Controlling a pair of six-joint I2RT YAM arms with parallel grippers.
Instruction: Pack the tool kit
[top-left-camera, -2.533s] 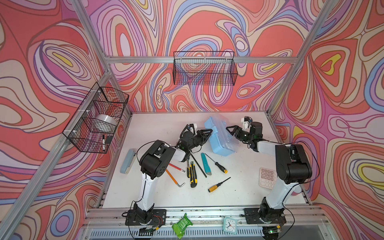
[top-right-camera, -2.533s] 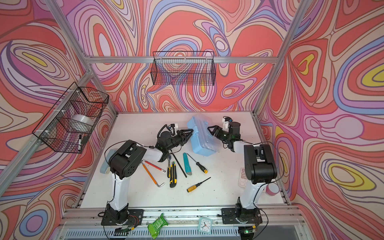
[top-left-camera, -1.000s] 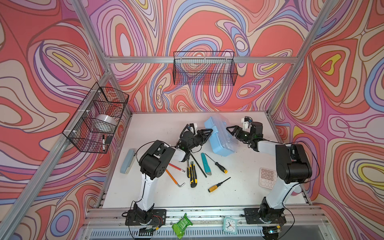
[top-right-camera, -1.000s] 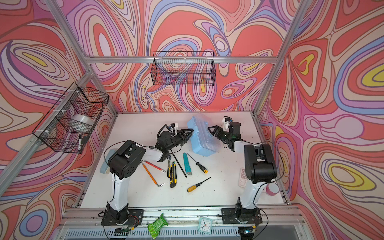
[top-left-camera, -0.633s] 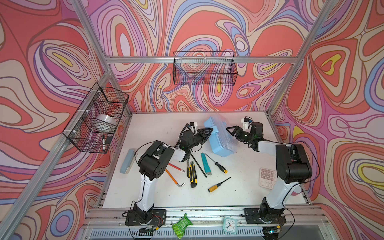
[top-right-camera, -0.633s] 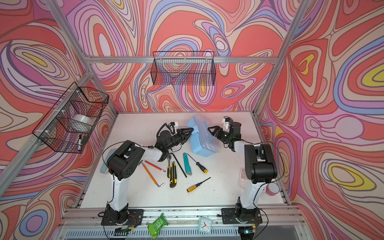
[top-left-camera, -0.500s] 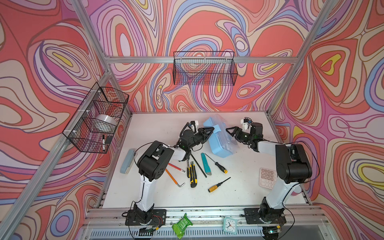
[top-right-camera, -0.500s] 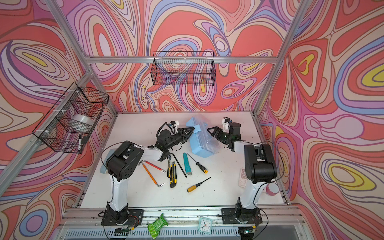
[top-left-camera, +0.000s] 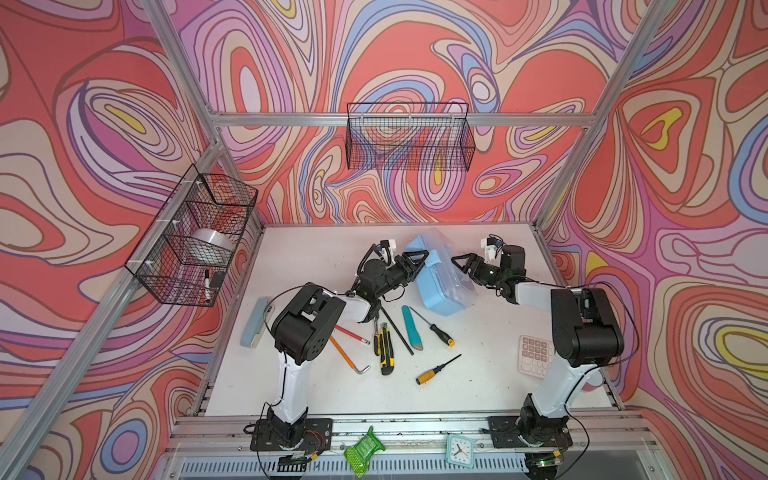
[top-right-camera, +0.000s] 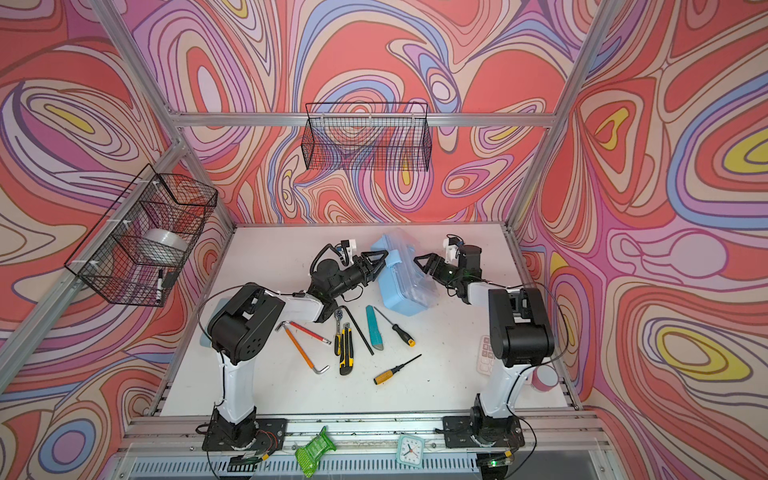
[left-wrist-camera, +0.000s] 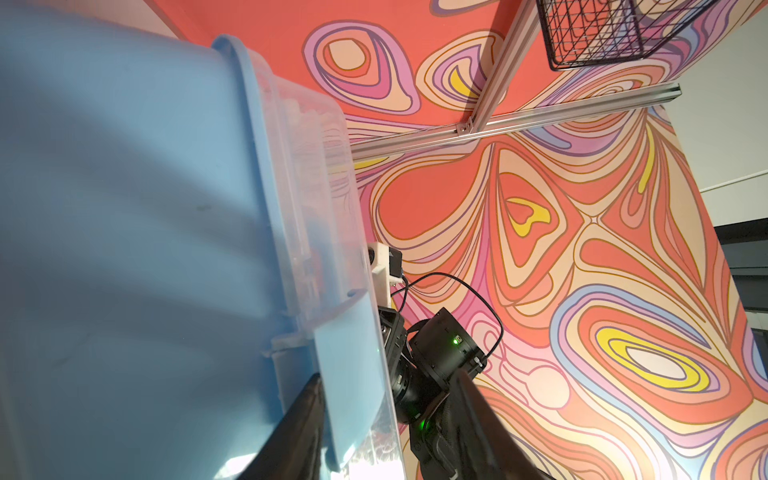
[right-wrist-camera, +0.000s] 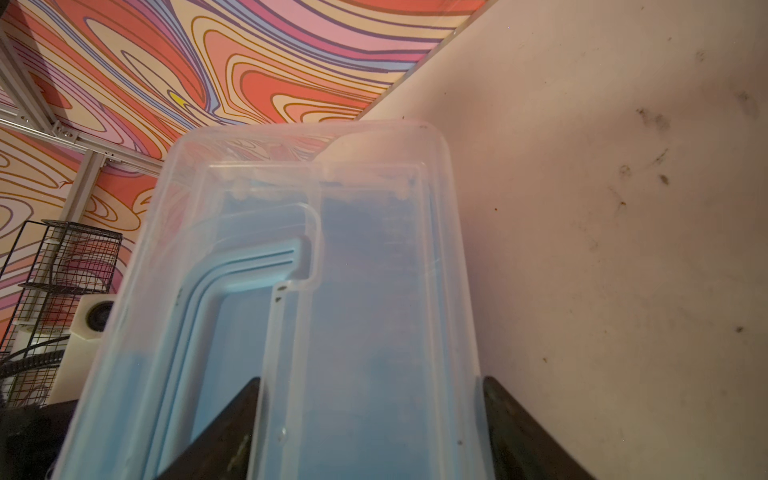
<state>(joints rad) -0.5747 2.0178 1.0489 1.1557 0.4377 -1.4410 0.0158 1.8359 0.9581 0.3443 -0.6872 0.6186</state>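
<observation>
Box (top-left-camera: 436, 291) sits tilted at back-centre of counter (top-left-camera: 478, 374), between hands. Left hand (top-left-camera: 419, 259) apart, straddling blue latch (left-wrist-camera: 349, 374). Right hand (top-left-camera: 459, 268) wide apart at clear lid (right-wrist-camera: 374, 249). I judge box light, stiff, slick: grip blue body, not lid.

Bright even light, wrist views blurred

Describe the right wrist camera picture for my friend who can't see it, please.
A light blue rectangular plastic box with a clear lid fills most of the picture, and its blue handle shows through the lid. The right claw is open, with its two black fingers wide apart at the lid. A white table with dark scuff marks lies beside the box.
</observation>
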